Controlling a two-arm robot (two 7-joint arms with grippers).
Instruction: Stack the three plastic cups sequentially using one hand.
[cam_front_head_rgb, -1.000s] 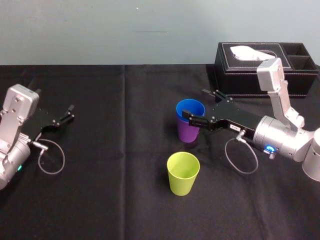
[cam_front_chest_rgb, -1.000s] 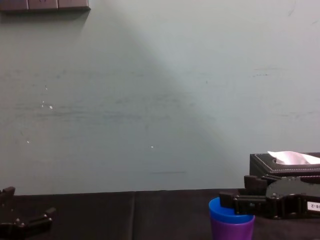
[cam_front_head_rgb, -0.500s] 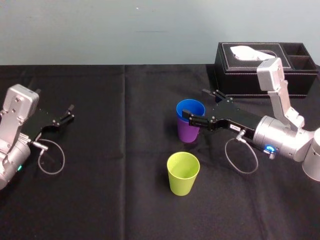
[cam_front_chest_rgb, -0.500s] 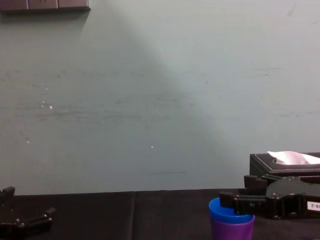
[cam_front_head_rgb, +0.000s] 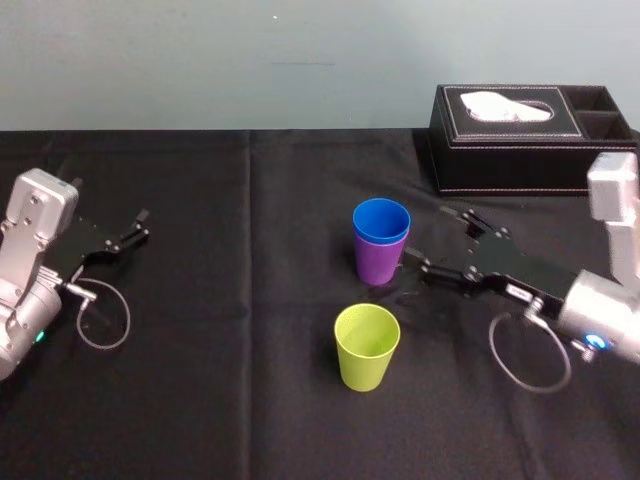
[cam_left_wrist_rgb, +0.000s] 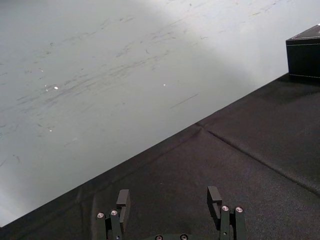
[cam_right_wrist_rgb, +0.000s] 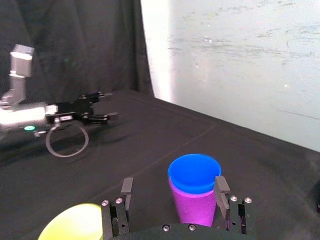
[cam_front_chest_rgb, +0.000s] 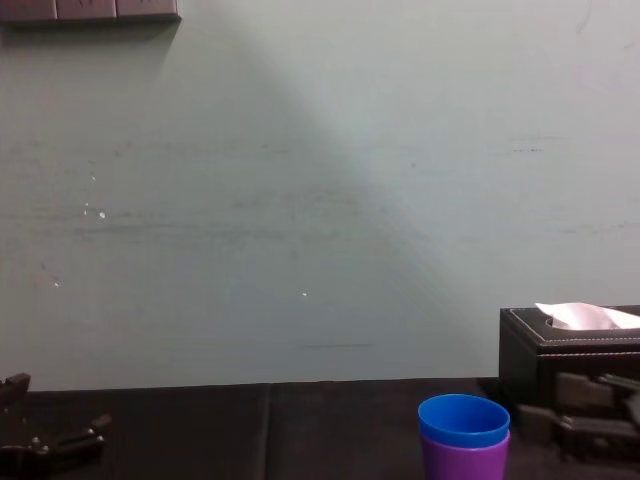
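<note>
1. The left hand lies parked on the black-clothed counter at the far left. Its fingers are spread and hold nothing (in the left wrist view there is bare cloth between them). I judge it has no part in this job.

2. The yellow-green cup stands upright and alone, mouth up. It is near the middle of the counter, closer to the robot than the other two cups and clear of them. In the right wrist view its rim shows off to one side of the working hand.

3. Just behind it, the blue cup sits nested inside the purple cup. In the chest view only a blue band shows above the purple wall. The pair looks upright and seated, so I take the first stacking step as done.

4. The right hand is just beside that pair on the robot's right, low over the counter. Its fingers are released wide around nothing and aimed at the cups. I cannot tell whether the nearer fingertip touches the purple wall.

5. The black tissue box sits well behind, out of the way.

6. The yellow-green cup is not yet stacked. As I read it, the right hand must next swing toward the robot, close on that cup's wall, lift it above the blue rim and lower it straight in without tipping the pair.
</note>
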